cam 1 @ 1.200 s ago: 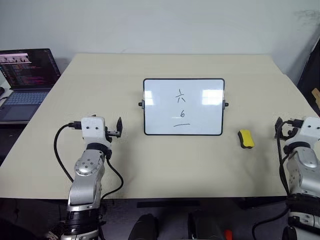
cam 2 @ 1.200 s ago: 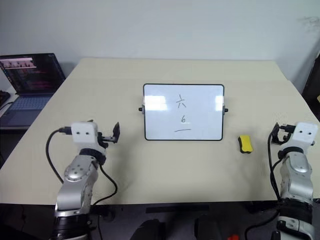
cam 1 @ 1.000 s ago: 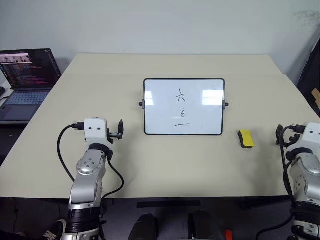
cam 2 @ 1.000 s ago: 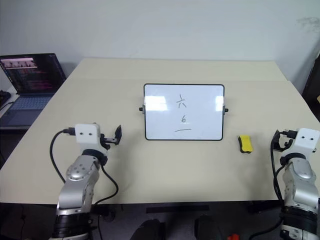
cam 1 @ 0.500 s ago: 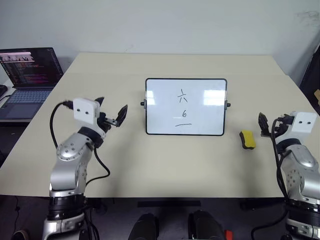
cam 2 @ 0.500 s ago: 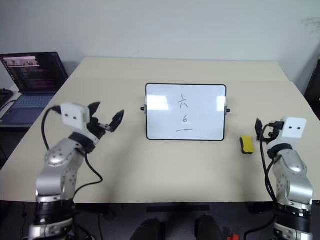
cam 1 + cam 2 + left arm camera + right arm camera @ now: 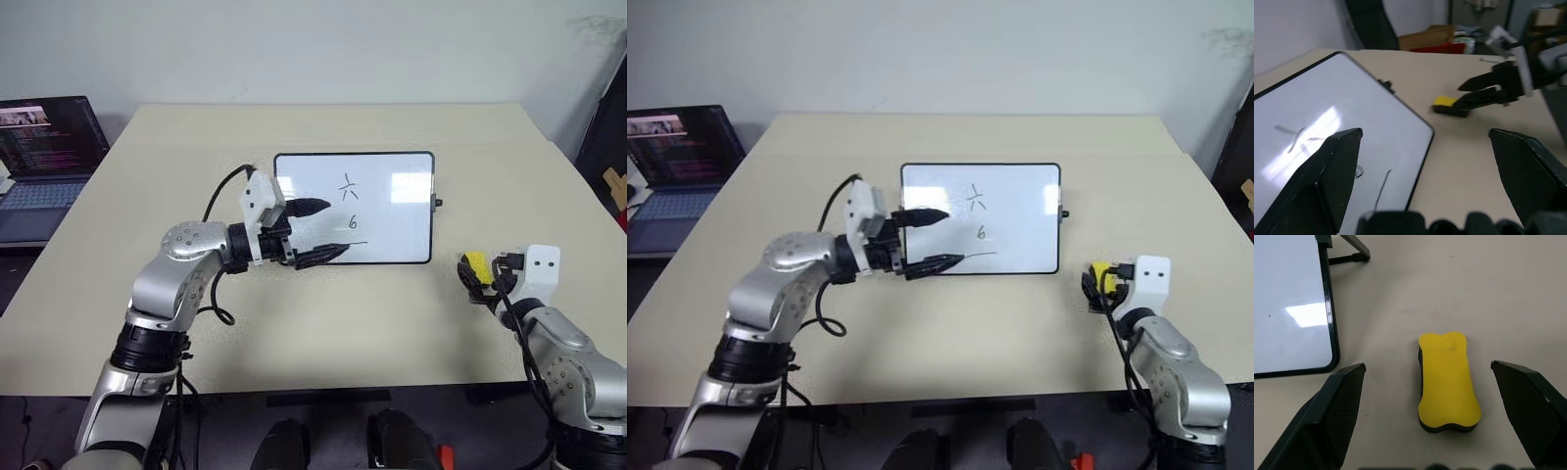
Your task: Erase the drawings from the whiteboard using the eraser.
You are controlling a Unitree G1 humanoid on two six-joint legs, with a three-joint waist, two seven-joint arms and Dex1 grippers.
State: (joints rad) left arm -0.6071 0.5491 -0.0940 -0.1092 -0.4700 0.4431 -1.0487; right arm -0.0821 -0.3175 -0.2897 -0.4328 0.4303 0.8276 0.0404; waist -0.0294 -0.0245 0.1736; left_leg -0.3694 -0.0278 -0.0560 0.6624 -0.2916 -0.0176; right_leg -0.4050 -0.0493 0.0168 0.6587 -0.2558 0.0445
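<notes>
The whiteboard (image 7: pixel 392 211) stands tilted back at the table's middle, with the drawings (image 7: pixel 351 186) in a column down its centre. My left gripper (image 7: pixel 336 228) points to the right in front of the board's left part, open, just left of the drawings, holding nothing. The yellow eraser (image 7: pixel 1448 382) lies flat on the table right of the board. My right gripper (image 7: pixel 1428 364) is open right at the eraser, which lies between its two fingers without being clamped. In the left wrist view the eraser (image 7: pixel 1448 105) and the right gripper (image 7: pixel 1488 91) show beyond the board's corner.
An open laptop (image 7: pixel 44 147) sits on a side desk at the far left. The beige table (image 7: pixel 323 323) has bare room in front of the board and behind it. A small black knob (image 7: pixel 437 204) sticks out on the board's right side.
My left arm has swung up and to the right, so its gripper now points across the board's left part. My right gripper has moved left to the eraser.
</notes>
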